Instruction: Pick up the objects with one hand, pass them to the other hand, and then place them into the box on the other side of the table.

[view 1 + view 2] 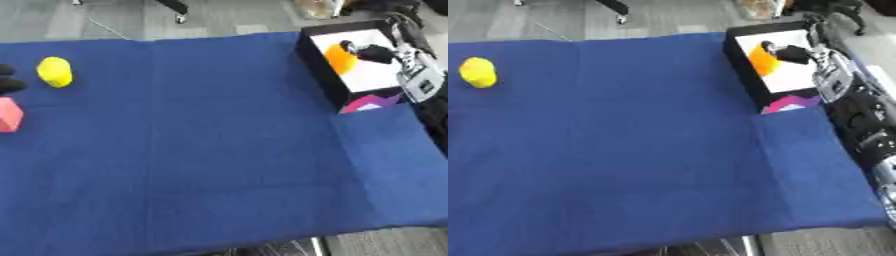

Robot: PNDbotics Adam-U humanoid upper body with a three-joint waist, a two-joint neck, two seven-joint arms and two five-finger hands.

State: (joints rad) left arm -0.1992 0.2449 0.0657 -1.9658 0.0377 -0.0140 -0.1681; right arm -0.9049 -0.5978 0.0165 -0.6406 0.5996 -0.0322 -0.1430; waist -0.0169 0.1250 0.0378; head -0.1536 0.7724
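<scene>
The right hand (374,53) hung over the box (308,50) at two o'clock, fingers open beside the orange object (339,59) (placing step, apparently). Next, move away. Yellow object (54,71) waited at ten o'clock.

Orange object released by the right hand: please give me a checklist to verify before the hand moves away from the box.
1. Right hand is above the box opening: ok.
2. Orange object is inside the box walls, over the white floor: ok.
3. Fingers are open beside the orange object: ok.
4. Orange object already rests on the box floor: cannot tell.
5. Drop spot is free of the pink-purple item at the near end of the box: ok.
6. Yellow object and pink object wait on the cloth at the left: ok.
</scene>
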